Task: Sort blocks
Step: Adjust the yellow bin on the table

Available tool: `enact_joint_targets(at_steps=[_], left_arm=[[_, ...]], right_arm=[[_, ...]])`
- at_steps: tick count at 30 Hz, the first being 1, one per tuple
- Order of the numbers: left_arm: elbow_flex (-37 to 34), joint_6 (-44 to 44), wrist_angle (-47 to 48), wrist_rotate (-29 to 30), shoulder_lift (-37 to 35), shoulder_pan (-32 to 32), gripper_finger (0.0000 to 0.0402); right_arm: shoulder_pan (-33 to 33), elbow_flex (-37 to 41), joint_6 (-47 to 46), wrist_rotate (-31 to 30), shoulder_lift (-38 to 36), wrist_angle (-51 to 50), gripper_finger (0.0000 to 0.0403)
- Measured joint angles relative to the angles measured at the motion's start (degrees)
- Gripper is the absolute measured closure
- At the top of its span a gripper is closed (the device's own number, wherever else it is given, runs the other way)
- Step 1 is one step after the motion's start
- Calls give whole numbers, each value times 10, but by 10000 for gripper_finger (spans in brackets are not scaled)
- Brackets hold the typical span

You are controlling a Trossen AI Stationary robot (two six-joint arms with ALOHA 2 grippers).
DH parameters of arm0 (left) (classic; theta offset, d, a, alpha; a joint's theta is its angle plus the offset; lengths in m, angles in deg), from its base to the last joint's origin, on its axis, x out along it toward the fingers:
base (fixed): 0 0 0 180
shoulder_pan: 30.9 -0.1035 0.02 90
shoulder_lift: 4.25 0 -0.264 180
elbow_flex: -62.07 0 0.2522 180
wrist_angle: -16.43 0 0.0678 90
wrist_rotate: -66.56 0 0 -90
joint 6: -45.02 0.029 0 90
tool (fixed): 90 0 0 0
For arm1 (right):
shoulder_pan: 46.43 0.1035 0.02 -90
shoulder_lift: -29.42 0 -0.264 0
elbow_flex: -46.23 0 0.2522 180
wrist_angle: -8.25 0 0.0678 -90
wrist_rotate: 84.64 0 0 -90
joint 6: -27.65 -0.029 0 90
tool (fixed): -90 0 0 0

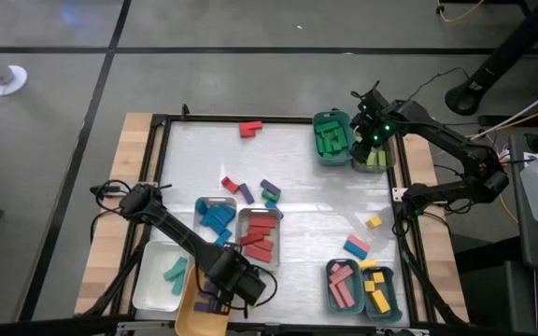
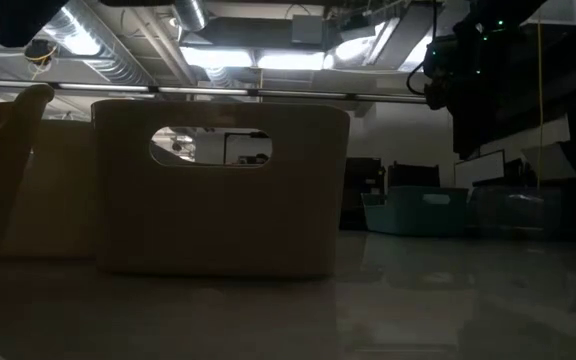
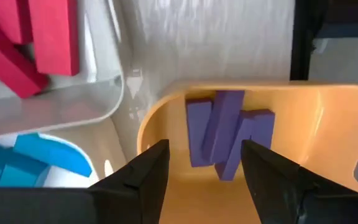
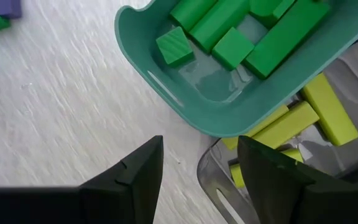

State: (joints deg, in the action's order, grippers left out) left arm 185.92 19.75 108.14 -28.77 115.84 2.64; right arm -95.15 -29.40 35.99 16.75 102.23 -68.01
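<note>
My left gripper [image 3: 204, 163] hangs open, pointing down, over the orange tray [image 3: 328, 143] at the table's near left. Three purple blocks [image 3: 225, 134] lie in that tray below the gap, leaning on each other; the fingers are clear of them. In the high view this gripper [image 1: 236, 285] is over the tray [image 1: 199, 317]. My right gripper [image 4: 201, 163] is open and holds nothing above the far right, beside the teal tray of green blocks [image 4: 229, 28] and the tray of lime blocks [image 4: 309, 115]. Loose blocks [image 1: 250, 191] lie mid-table.
Trays with blue blocks [image 1: 215, 217], red blocks [image 1: 260, 235] and teal blocks [image 1: 171, 273] crowd the near left. Trays with pink [image 1: 342, 285] and yellow [image 1: 378, 291] blocks stand near right. Loose blocks: red [image 1: 250, 128], yellow [image 1: 374, 222], pink and blue [image 1: 357, 247].
</note>
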Motion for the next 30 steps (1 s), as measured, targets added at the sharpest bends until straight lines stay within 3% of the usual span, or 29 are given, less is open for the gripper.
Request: enact_joint_targets(at_steps=[8,20,30], left_arm=[[-59,19,-75,-39,0,-1,215],[-114,105,-27,15,1,-30,215],[-110,98,25,21,-45,-50,215]], right_arm=[[0,0,9,0,0,0,196],[0,0,10,0,0,-1,196],[0,0,27,0,0,0,196]])
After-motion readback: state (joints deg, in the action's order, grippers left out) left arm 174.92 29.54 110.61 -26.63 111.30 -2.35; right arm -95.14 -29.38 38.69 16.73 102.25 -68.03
